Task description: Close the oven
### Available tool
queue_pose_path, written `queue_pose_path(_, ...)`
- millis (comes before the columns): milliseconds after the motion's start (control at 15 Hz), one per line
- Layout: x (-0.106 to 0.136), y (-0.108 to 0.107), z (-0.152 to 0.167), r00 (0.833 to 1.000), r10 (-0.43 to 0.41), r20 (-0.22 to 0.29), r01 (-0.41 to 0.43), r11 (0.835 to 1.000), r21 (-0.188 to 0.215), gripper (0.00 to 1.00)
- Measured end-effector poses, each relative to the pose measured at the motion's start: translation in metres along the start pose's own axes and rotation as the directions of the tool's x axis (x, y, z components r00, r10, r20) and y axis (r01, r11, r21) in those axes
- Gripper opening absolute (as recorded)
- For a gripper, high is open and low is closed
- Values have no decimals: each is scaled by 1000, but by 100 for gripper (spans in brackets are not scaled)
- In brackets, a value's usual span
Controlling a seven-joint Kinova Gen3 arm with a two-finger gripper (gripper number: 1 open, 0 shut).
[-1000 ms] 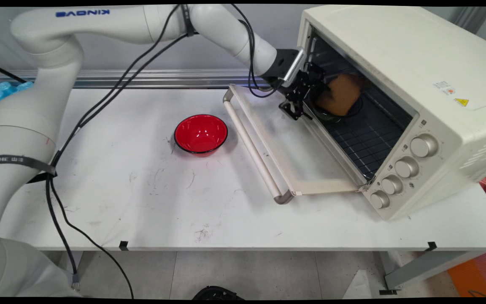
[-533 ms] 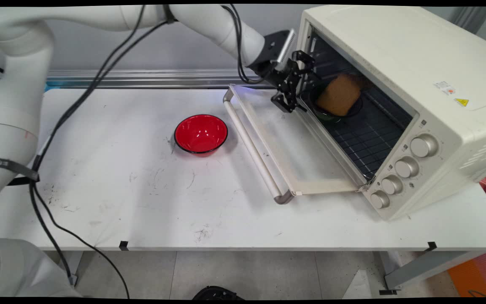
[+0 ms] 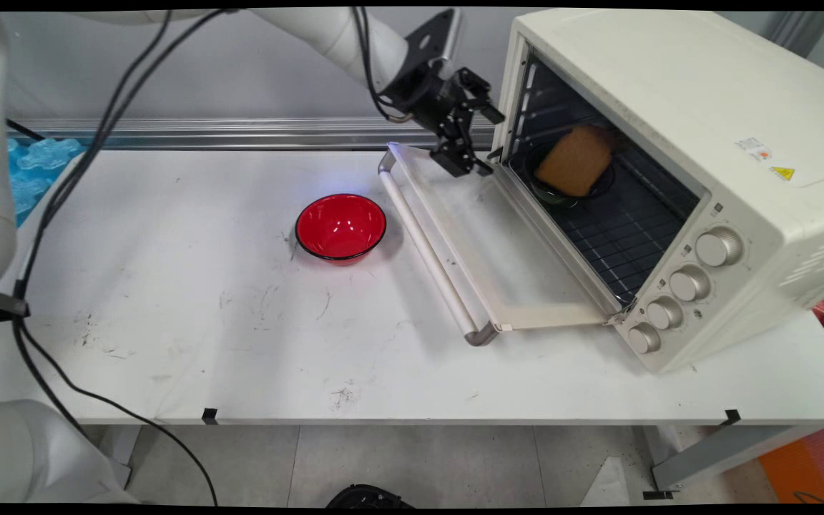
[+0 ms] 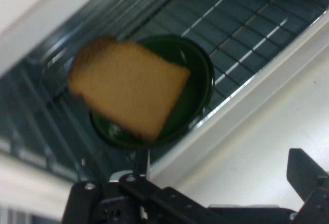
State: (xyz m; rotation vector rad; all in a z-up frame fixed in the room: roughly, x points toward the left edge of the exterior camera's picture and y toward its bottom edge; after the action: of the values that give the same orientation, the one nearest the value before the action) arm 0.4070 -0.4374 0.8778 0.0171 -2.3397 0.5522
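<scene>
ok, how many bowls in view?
2. A red bowl sits on the table, left of the open oven door. A dark green bowl holding toast sits on the oven rack.

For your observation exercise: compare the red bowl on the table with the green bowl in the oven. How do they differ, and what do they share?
The red bowl stands on the open white table; the green bowl sits on the wire rack inside the oven. The red bowl holds nothing; the green bowl carries a slice of bread that overhangs its rim. The red one is bright, the green one dark. Both are round, upright and untouched by the gripper.
</scene>
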Motion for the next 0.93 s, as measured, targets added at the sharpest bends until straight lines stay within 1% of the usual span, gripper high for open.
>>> queue_pose_path(133,-3,4,-16,998,-65,22,65,998,7,100)
queue_pose_path(333,-10,14,-43,986,-156,57,155,988,22,100)
queue_pose_path(600,-16,26,-67,969,-229,88,227,973,35,100)
queue_pose_path(800,-21,35,-82,957,-270,104,266,963,44,100)
queue_pose_path(867,-23,38,-87,952,-285,111,282,958,49,100)
queue_pose_path(933,-27,44,-95,943,-311,122,306,950,54,100)
